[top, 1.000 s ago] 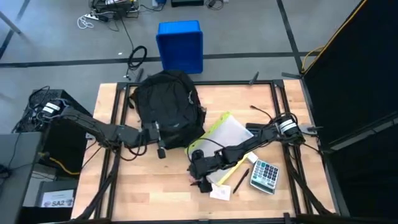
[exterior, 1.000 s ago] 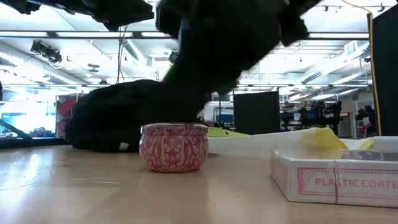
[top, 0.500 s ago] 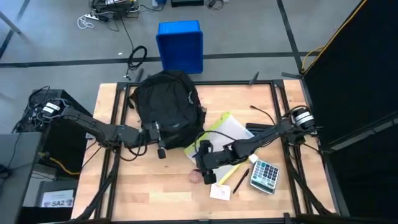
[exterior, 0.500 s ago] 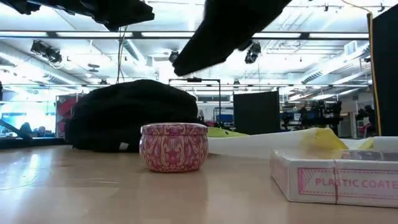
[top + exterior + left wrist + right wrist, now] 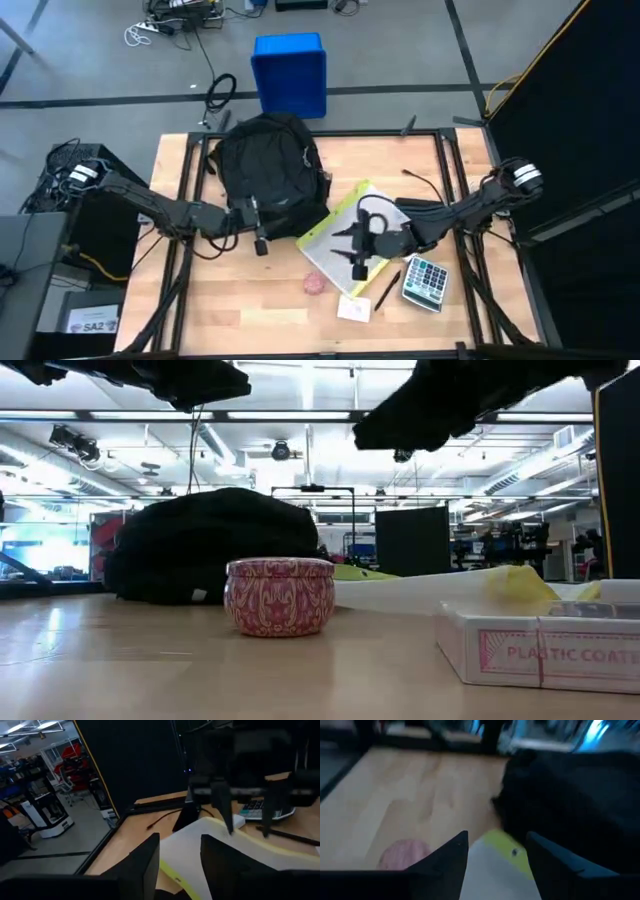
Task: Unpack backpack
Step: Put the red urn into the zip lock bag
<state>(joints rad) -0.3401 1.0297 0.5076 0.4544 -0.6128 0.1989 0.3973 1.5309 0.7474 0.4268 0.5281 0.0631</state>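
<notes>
The black backpack lies on the far left part of the table and shows as a dark mound in the low view. My left gripper sits at its near edge, open; whether it touches the fabric I cannot tell. My right gripper hangs open above a white folder with a yellow edge, its fingers apart over the paper. A pink patterned tin stands upright on its base on the table, clear of both grippers.
A calculator, a pen and a card box lie near the table's front right; the box also shows in the low view. A blue bin stands on the floor beyond the far edge. A black wall rises at the right.
My right gripper has risen from the pink tin and drawn back toward the table's right and far side, ending above the folder. The tin has stayed upright in its place on the table.
</notes>
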